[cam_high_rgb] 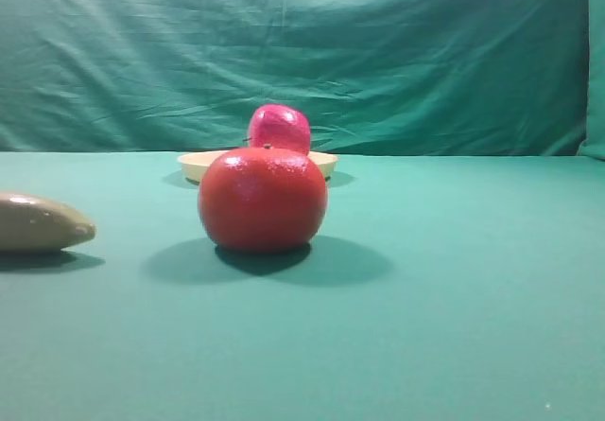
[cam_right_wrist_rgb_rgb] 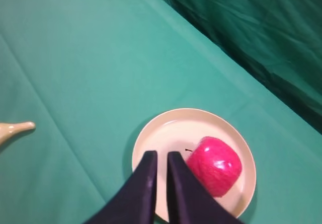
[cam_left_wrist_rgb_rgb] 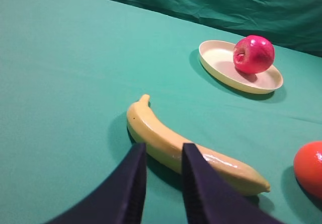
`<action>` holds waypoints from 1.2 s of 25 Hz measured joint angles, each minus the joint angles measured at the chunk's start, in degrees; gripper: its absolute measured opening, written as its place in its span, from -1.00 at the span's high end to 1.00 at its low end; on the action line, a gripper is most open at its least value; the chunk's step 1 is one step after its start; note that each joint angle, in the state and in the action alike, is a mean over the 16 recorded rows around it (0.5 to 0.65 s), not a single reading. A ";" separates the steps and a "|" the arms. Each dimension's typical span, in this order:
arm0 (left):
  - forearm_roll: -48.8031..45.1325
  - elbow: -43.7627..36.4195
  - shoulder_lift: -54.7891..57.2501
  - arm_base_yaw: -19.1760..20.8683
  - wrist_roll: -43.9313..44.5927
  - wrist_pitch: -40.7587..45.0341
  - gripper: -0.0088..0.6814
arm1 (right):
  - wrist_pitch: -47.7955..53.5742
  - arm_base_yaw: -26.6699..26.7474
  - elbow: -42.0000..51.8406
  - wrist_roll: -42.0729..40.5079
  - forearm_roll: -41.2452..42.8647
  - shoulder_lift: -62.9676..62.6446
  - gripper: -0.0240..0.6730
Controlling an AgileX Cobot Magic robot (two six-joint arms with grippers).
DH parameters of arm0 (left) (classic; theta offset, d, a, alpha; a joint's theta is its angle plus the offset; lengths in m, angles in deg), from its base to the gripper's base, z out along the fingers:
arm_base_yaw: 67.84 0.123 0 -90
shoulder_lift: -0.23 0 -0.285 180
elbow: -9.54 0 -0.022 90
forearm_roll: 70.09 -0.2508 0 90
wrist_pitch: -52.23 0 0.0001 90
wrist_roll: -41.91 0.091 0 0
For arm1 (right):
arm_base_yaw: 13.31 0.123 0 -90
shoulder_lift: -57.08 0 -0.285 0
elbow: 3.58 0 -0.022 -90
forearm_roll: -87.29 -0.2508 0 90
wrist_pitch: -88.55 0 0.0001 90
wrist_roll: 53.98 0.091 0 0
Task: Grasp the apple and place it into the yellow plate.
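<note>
looking from the exterior high view, you see the apple (cam_high_rgb: 280, 128) in the yellow plate (cam_high_rgb: 201, 165), behind a tomato (cam_high_rgb: 263, 200). your left wrist view shows the left gripper (cam_left_wrist_rgb_rgb: 162, 159) slightly parted, holding nothing, over a banana (cam_left_wrist_rgb_rgb: 166, 143). your right wrist view shows the right gripper (cam_right_wrist_rgb_rgb: 162, 158) nearly closed and empty above the plate, beside the apple.

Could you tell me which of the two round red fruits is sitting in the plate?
The glossy crimson-pink apple lies on the yellow plate. The matte orange-red fruit stands on the green cloth, in front of the plate in the exterior view.
</note>
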 joint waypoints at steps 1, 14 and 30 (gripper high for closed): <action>0.00 0.00 0.00 0.00 0.00 0.00 0.52 | 0.68 0.01 0.73 1.06 0.63 -1.45 0.93; 0.00 0.00 0.00 0.00 0.00 0.00 0.52 | -5.41 0.08 26.34 7.23 1.82 -25.67 0.93; 0.00 0.00 0.00 0.00 0.00 0.00 0.52 | -5.86 0.08 45.85 9.05 1.50 -56.29 0.93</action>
